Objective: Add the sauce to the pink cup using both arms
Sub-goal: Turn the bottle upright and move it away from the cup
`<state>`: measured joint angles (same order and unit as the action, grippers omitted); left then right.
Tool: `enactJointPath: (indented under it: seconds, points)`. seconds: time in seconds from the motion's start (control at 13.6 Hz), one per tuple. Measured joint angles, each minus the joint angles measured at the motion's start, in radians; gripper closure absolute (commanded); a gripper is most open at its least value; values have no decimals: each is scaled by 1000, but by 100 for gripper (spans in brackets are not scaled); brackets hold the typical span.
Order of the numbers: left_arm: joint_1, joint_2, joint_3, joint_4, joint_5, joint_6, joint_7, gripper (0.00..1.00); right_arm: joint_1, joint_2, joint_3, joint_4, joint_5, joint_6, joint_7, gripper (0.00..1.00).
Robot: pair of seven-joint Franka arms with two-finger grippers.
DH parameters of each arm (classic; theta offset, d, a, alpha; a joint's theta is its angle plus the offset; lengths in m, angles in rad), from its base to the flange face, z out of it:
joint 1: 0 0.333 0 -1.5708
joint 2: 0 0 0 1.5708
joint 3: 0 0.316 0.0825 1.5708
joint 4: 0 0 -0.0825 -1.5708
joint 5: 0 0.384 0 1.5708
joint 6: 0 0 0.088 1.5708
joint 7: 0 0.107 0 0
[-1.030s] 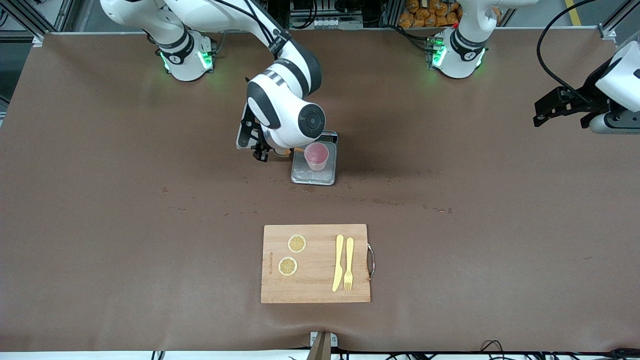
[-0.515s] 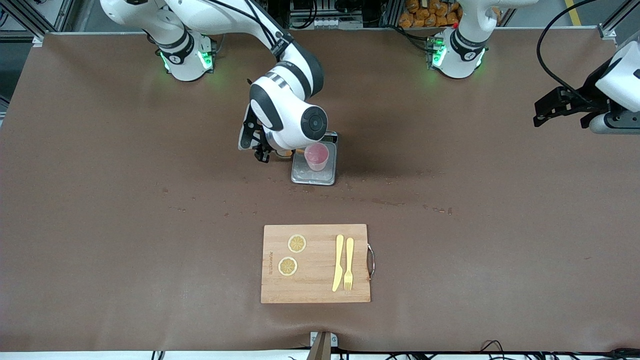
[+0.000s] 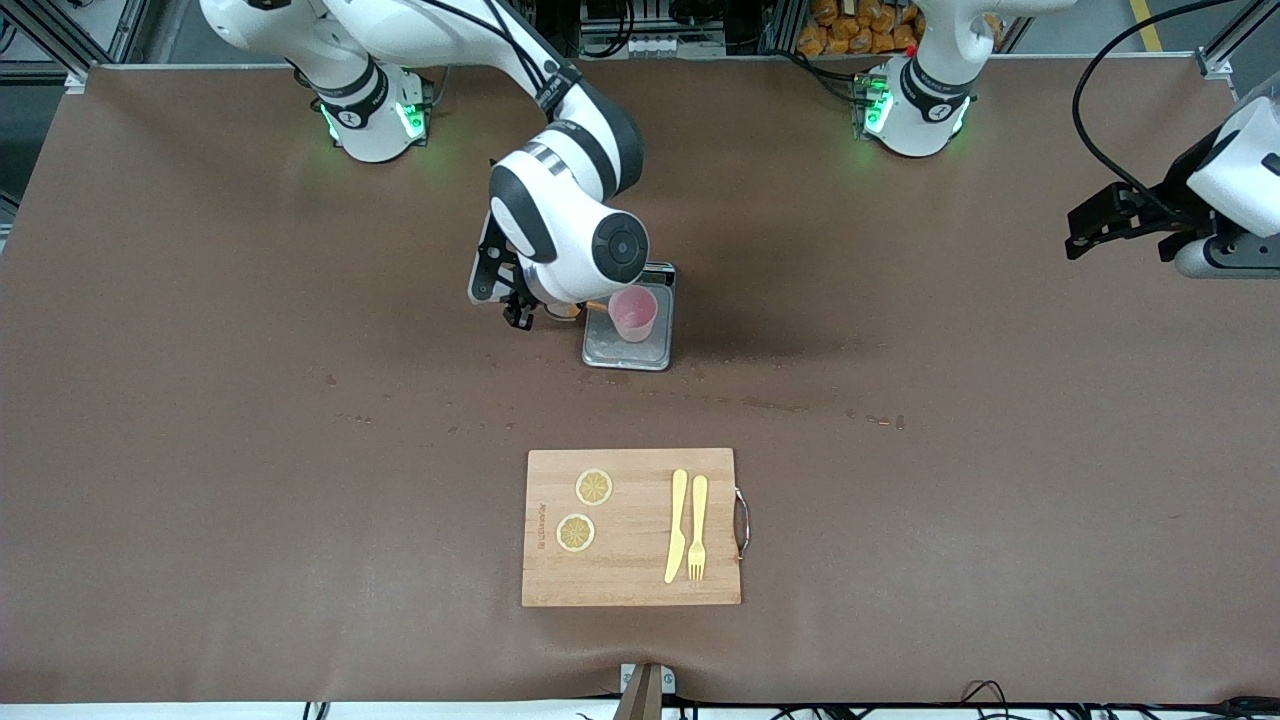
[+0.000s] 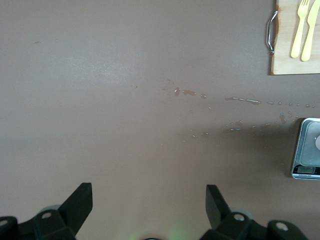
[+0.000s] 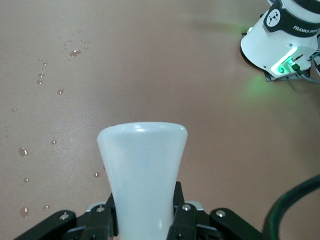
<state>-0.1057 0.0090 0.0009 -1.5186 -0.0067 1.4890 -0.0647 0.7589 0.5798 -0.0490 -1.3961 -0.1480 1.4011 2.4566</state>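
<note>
Sauce [image 5: 142, 175]: pinched in my right end effector [image 3: 520, 300], tipped beside pink cup [image 3: 633, 313] for pouring; left end effector [image 4: 148, 207] spread, waiting.

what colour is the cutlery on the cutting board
Pale yellow: the knife and fork both, clearest in the front view.

Brown tabletop [image 3: 200, 420] carries a scale [image 3: 627, 350] mid-table, a wooden cutting board [image 3: 630, 560] nearer the camera, and scattered droplets [image 3: 870, 418].
</note>
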Motion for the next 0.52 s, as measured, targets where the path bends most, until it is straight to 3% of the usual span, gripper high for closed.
enactJointPath:
  seconds: [0.22,0.52]
  points:
    - [0,0,-1,0,0,0,0,0,-71,-37,-3,13,69,-1,-93,61]
    - [1,0,-1,0,0,0,0,0,-237,-111,-7,16,239,-1,-287,60]
